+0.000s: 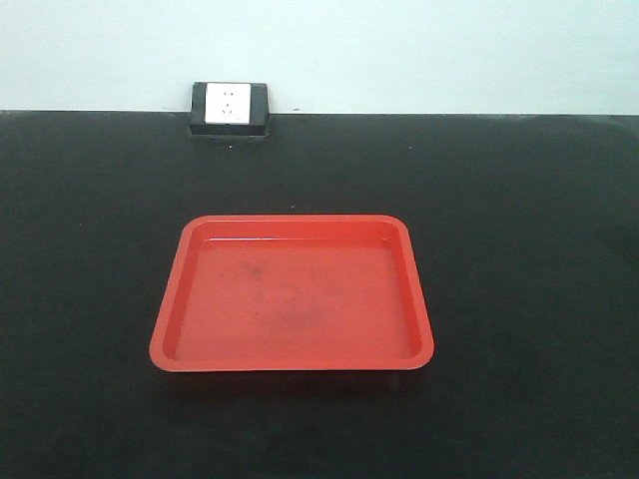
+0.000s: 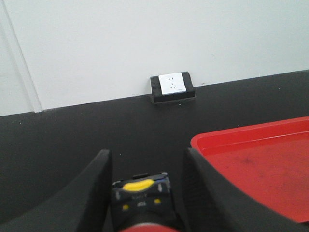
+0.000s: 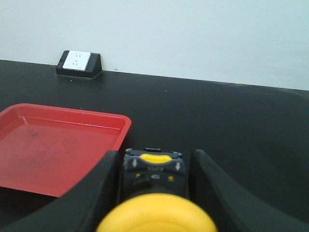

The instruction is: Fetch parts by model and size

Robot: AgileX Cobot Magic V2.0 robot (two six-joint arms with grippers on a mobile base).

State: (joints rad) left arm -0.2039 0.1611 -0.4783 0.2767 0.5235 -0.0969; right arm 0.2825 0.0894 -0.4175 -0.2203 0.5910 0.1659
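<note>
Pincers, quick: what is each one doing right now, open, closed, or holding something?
Left pincer: closed on the red-capped switch.
Right pincer: closed on the yellow-capped switch.

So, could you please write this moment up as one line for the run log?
left jaws: closed on red-capped switch | right jaws: closed on yellow-capped switch | red tray: empty

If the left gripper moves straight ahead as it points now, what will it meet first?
Probably only bare table ahead, then the wall near the socket. The red tray lies to its right.
</note>
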